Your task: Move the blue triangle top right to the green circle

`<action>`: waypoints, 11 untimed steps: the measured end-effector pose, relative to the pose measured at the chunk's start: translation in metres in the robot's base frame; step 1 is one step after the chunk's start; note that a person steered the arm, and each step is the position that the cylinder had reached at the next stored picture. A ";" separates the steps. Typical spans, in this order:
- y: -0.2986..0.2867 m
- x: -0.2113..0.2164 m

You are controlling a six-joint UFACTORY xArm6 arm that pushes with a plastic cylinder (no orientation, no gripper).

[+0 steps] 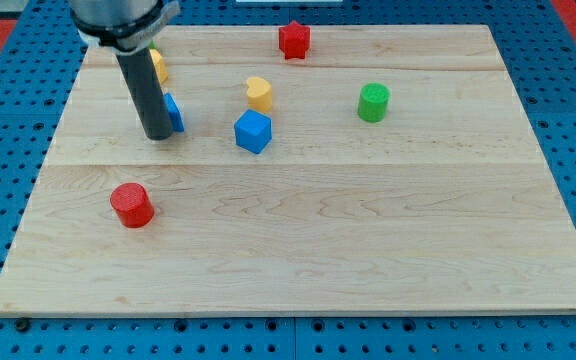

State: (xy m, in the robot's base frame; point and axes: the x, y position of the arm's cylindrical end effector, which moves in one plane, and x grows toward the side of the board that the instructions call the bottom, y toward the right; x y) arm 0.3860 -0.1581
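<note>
The red cylinder lies nearest on the wooden surface. Farther back my tip stands upright, touching the blue triangle on its left; there are no jaws, only the rod. Right of it sit the blue cube, yellow heart and green circle. A yellow block hides behind the rod; the red star is farthest. No writing shows.

Bright, even light; soft shadows

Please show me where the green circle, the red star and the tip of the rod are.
green circle [373,102], camera view, middle of its side.
red star [294,39], camera view, its centre.
my tip [158,135], camera view, the rod's very end.
</note>
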 end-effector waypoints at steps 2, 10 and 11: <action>-0.017 -0.045; 0.174 -0.097; 0.210 -0.094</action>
